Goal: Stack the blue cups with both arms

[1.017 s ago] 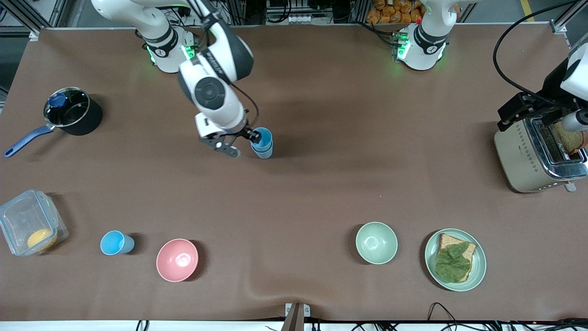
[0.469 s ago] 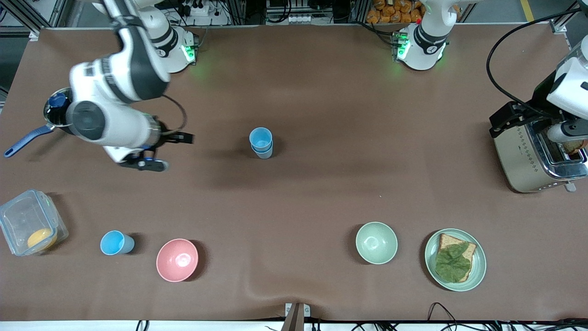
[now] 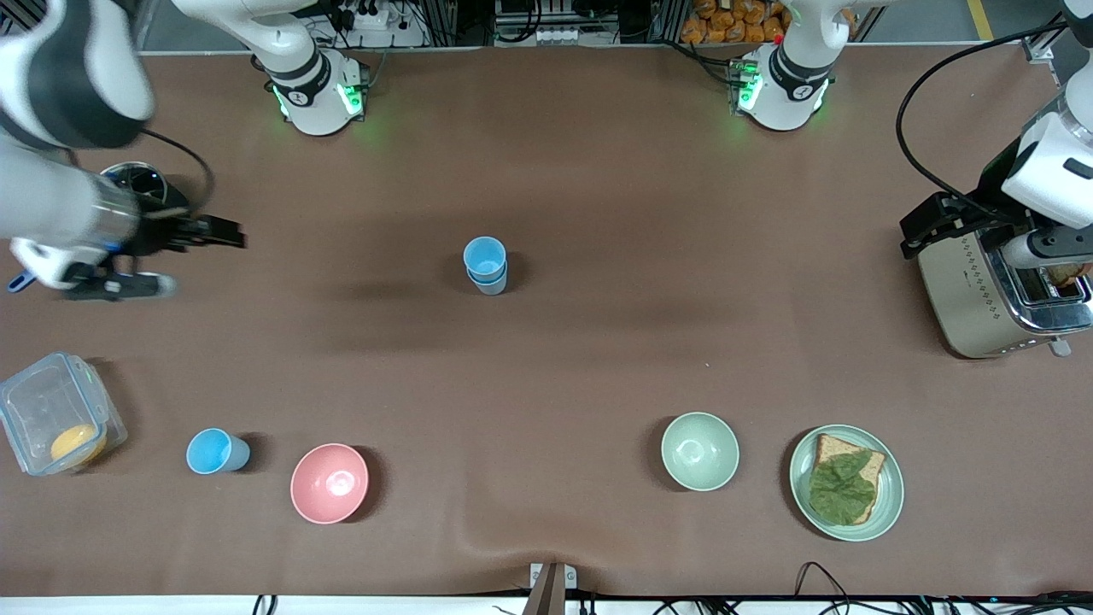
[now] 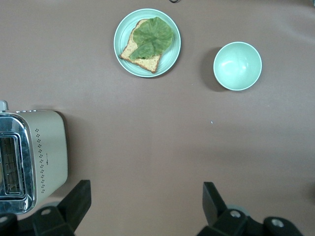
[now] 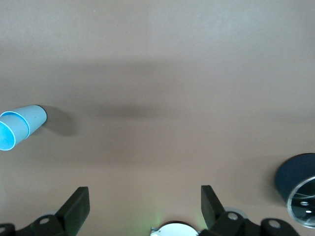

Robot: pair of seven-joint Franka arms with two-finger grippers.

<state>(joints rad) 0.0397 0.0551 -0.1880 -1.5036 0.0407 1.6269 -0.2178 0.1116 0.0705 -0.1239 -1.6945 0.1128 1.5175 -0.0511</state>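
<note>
1. The brown table [image 3: 598,359] is the biggest thing here.
2. The left arm [image 3: 1046,171] hangs over the toaster [image 3: 995,290] at its own end of the table. It waits there.
3. The right arm [image 3: 60,128] is up over its own end of the table, by the black pot [image 3: 141,184].
4. The left gripper [image 4: 145,206] has its jaws wide apart – nothing is in them.
5. The right gripper [image 3: 184,256] has its jaws wide apart too, and it holds nothing.
6. The clear box [image 3: 55,414] has something orange inside.
7. The green plate [image 3: 888,504] has bread and a leaf on it.
8. The pink bowl [image 3: 330,483] and the pale green bowl [image 3: 699,451] sit near the front camera.
9. The stacked blue cups [image 3: 486,265] stand in the middle of the table – the bright blue one sits inside the paler one.
10. One more blue cup [image 3: 213,451] stands alone between the clear box and the pink bowl.
</note>
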